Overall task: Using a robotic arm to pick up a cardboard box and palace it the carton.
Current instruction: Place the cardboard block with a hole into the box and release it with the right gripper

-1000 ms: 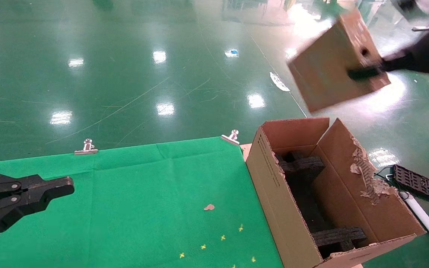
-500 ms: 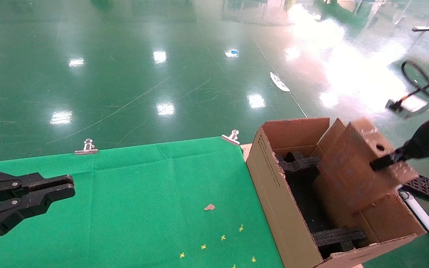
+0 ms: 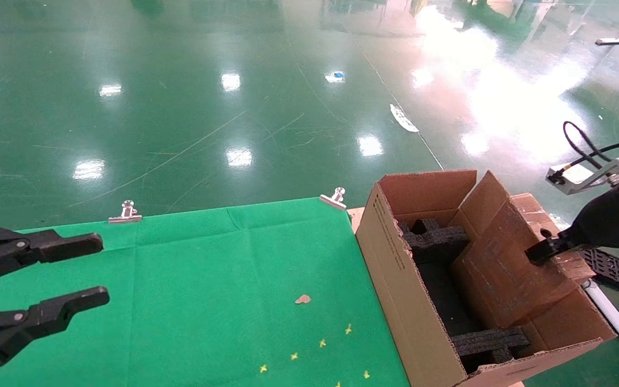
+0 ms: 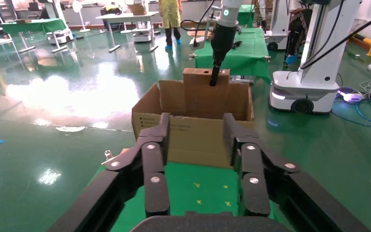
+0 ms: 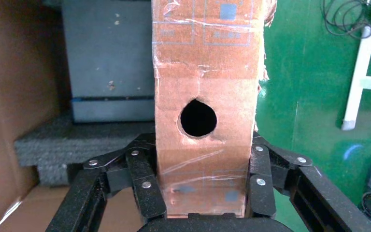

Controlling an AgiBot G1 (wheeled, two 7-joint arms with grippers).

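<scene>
Lowered cardboard box point(image 3: 508, 269) now inside carton point(image 3: 395, 279).

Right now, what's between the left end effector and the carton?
Only green cloth with a small brown scrap and yellow marks on it, seen in the head view, separates the left end effector from the carton.

Box point(image 3: 508, 269) went from high above the floor, well clear of the carton point(image 3: 395, 279), to down inside it over the last second. Now its lower part is sunk along the carton's right wall, tilted, top end with the finger hole poking above the rim. Right gripper point(image 3: 541, 251) came down with it, clamped across the narrow face. Left gripper point(image 3: 81, 269) over the green cloth point(image 3: 223, 290): jaws were nearly together, now partly open.
</scene>
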